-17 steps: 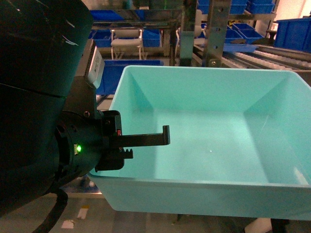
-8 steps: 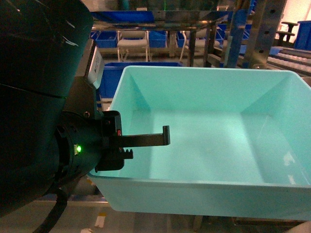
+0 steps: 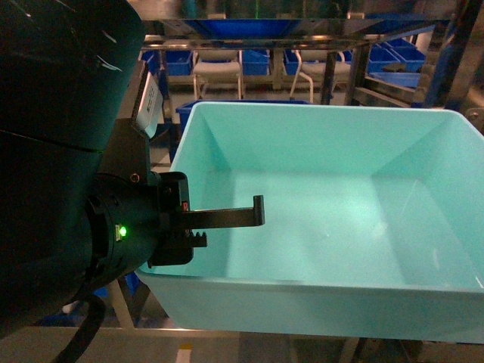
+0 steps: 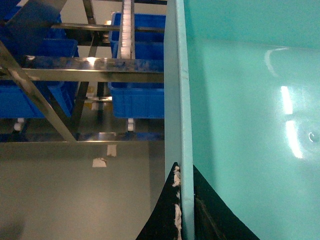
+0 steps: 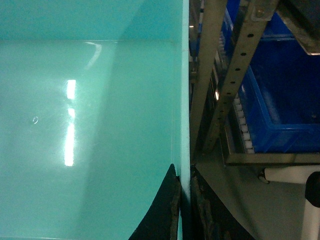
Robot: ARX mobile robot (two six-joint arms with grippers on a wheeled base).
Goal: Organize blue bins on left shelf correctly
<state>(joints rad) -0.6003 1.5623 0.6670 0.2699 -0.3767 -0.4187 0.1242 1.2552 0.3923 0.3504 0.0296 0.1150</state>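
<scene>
One light turquoise bin (image 3: 325, 227) fills most of the head view, carried clear of the floor between the two arms, open side up, nothing inside it.

Left claw (image 4: 182, 210): narrow, clamped on the bin's left wall. In the left wrist view one dark finger (image 4: 162, 217) lies on the outer face and the other on the inner face, with the wall's thin rim running up between them. In the head view the inner finger shows as a black bar hooked over the left rim, reaching into the tub; a green indicator light (image 3: 119, 231) glows on the arm's housing just behind it.

Right claw (image 5: 181, 210): likewise narrow, pinching the bin's right wall, one finger inside, one outside. The right arm does not show in the head view.

Surroundings: steel flow rack (image 4: 85, 70) just beside the bin's left side, with a strip of small white rollers (image 4: 127, 25) and dark blue crates (image 4: 137, 97) on its levels. On the right, perforated steel uprights (image 5: 240, 70) stand close to the bin's wall, with another dark blue crate (image 5: 280, 100) on a roller track behind them. More blue crates and rack framing stand beyond the bin's far rim in the head view.

Bare grey floor (image 4: 75, 195) below the rack.
</scene>
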